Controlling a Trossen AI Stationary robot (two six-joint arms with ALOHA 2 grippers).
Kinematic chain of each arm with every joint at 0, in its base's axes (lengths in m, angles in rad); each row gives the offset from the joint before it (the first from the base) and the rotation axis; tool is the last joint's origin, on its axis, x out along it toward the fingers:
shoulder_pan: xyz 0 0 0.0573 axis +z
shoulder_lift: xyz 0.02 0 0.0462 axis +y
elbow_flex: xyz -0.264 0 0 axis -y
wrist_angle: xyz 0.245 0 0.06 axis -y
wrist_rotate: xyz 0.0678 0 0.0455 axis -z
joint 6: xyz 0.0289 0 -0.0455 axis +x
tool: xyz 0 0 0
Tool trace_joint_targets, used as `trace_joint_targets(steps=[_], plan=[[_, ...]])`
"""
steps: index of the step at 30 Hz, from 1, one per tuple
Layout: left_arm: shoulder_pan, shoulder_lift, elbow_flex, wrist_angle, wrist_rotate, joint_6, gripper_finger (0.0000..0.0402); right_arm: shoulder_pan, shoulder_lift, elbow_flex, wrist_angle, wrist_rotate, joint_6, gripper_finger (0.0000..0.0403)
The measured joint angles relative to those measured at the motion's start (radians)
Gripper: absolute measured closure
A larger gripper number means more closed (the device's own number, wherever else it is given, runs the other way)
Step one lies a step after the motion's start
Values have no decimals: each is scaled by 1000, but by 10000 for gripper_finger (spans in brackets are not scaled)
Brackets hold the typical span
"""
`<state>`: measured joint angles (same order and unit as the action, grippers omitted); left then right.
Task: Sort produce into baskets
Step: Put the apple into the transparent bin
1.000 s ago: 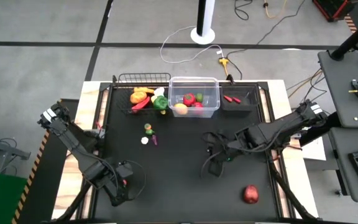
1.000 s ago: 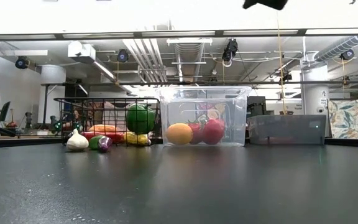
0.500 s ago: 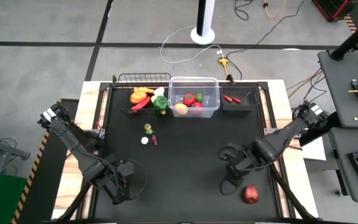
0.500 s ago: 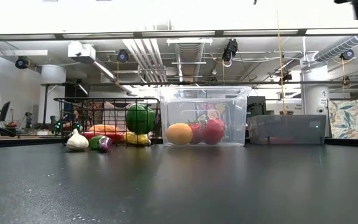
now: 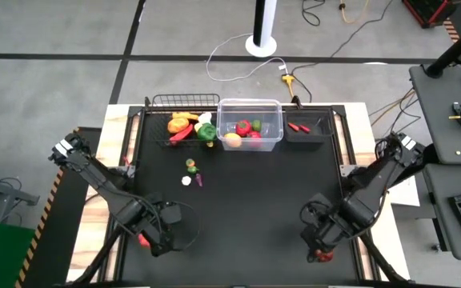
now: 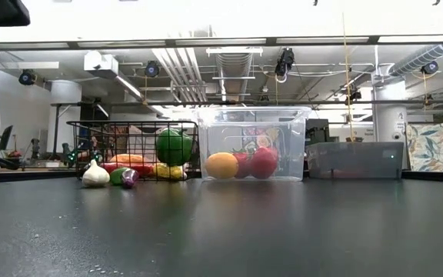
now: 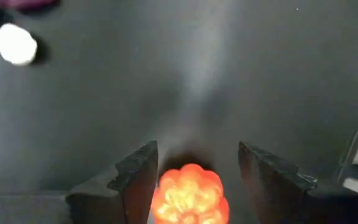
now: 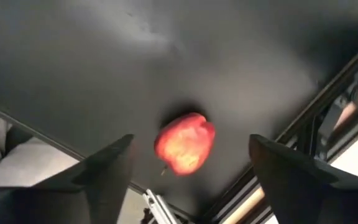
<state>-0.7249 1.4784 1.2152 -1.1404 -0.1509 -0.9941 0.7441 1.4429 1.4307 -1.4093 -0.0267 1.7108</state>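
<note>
Right pincer [image 8: 188, 171] open over red apple [image 8: 184, 142] on table [image 5: 238, 200] near front right edge | left pincer [image 7: 194, 177] open over orange pumpkin [image 7: 189, 194], front left | wire basket [image 5: 184, 102], clear bin [image 5: 250, 106], tray [image 5: 309, 134] along far edge

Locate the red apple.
The red apple lies on the table's near right corner, under the open right gripper, far from the baskets.

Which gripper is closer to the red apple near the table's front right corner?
Right. The right gripper hangs open directly over the red apple; the left gripper is across the table, at the front left.
</note>
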Motion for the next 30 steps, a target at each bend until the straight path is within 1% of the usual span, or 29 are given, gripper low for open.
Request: trace_joint_targets(steps=[4, 8, 13, 18, 24, 30], plan=[[37, 0, 0, 0, -5, 113, 196, 46, 0, -16, 4, -4, 111, 65], [88, -1, 0, 0, -28, 226, 196, 97, 0, -35, 8, -4, 253, 46], [150, -2, 0, 1, -80, 339, 196, 154, 1, -64, 50, -7, 425, 44], [187, -8, 0, 2, -165, 389, 196, 193, 1, -125, 163, -8, 544, 44], [197, -9, 0, 1, -203, 412, 196, 198, 1, -204, 277, -7, 623, 44], [197, -9, 0, 1, -208, 418, 196, 198, 1, -239, 313, -9, 668, 44]])
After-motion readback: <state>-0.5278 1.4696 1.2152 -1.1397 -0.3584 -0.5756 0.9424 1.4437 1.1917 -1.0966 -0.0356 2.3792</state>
